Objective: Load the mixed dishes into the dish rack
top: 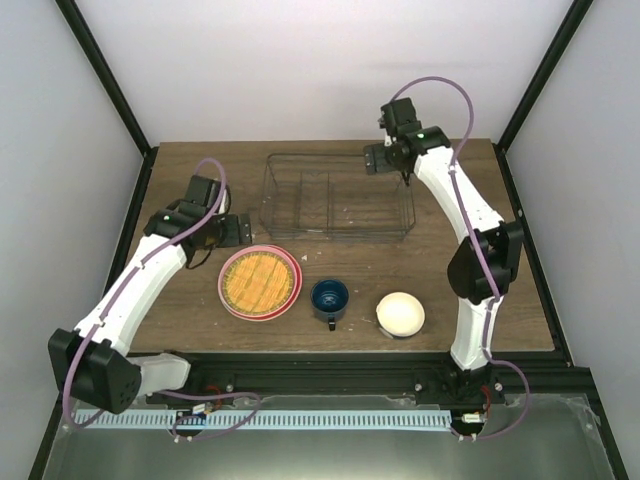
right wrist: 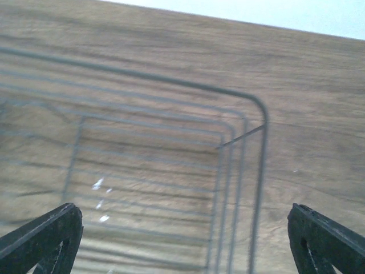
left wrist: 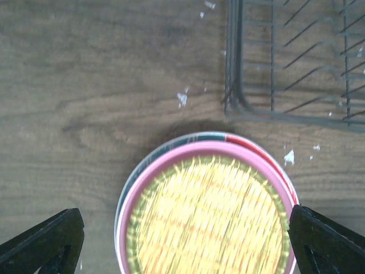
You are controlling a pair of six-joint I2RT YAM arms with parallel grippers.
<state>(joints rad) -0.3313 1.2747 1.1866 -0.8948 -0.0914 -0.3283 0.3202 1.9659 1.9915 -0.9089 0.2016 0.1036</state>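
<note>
The plate with the orange-yellow woven face (top: 259,280) lies stacked on the pink plate (top: 285,303) at the table's front left. In the left wrist view the woven face (left wrist: 208,222) sits inside the pink rim (left wrist: 171,162), with a teal and red edge (left wrist: 228,137) beneath. The dark blue mug (top: 330,298) stands right of the stack. The bowl (top: 400,313) lies mouth-down, showing cream. The wire dish rack (top: 335,195) is empty. My left gripper (top: 236,230) (left wrist: 183,220) is open above the stack. My right gripper (top: 384,160) (right wrist: 185,214) is open above the rack's far right corner (right wrist: 259,114).
The rack's near left corner (left wrist: 239,103) shows in the left wrist view, just beyond the plates. White specks (left wrist: 182,98) dot the wooden table (top: 200,180). Black frame posts and pale walls enclose the table's back and sides.
</note>
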